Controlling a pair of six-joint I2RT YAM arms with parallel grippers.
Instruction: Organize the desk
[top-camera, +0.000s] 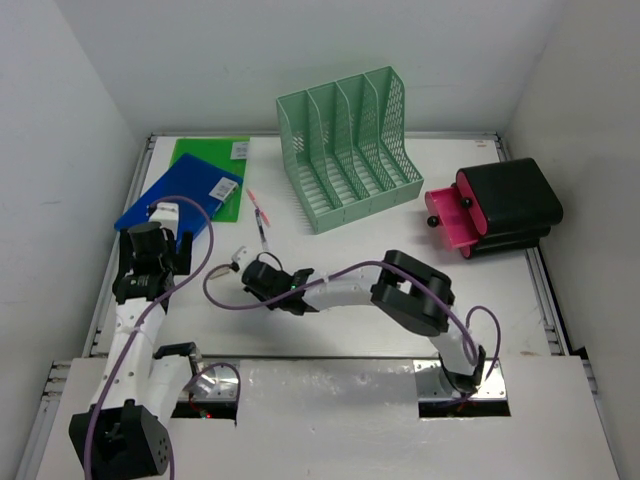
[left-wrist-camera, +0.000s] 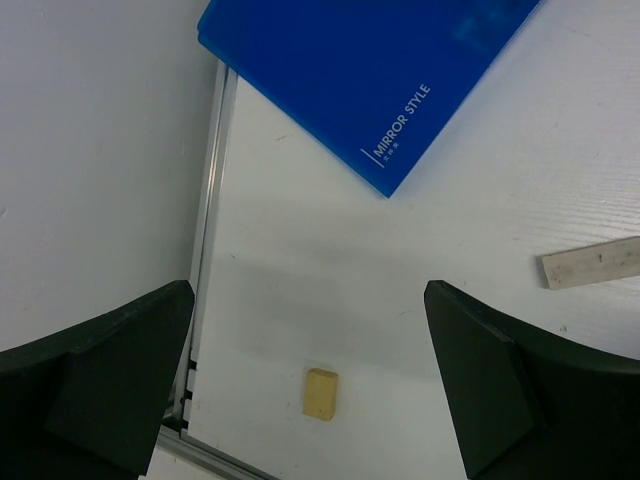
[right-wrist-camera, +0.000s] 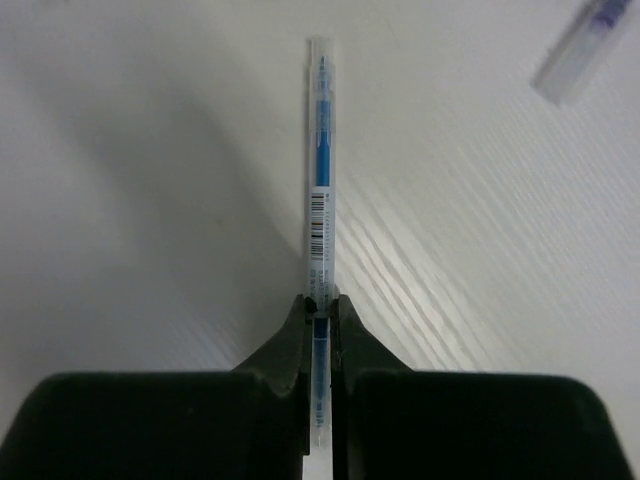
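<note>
The white desk (top-camera: 420, 245) holds the items. My right gripper (top-camera: 248, 268) is shut on a clear blue pen (right-wrist-camera: 320, 190) just above the desk surface (right-wrist-camera: 150, 150); the pen sticks out forward between the closed fingers. My left gripper (top-camera: 152, 258) is open and empty at the desk's left side. In the left wrist view it (left-wrist-camera: 308, 300) hovers over a small yellow eraser (left-wrist-camera: 321, 393), near the corner of a blue "MIRROR STYLE" notebook (left-wrist-camera: 370, 70). The eraser is hidden in the top view.
A mint-green mesh file rack (top-camera: 345, 150) stands at the back centre. A black box with a pink drawer (top-camera: 500, 208) sits at right. A green folder (top-camera: 210, 165) lies under the blue notebook (top-camera: 165, 205). A red pen (top-camera: 260, 208), a small beige block and the left rail (left-wrist-camera: 212, 200) are near.
</note>
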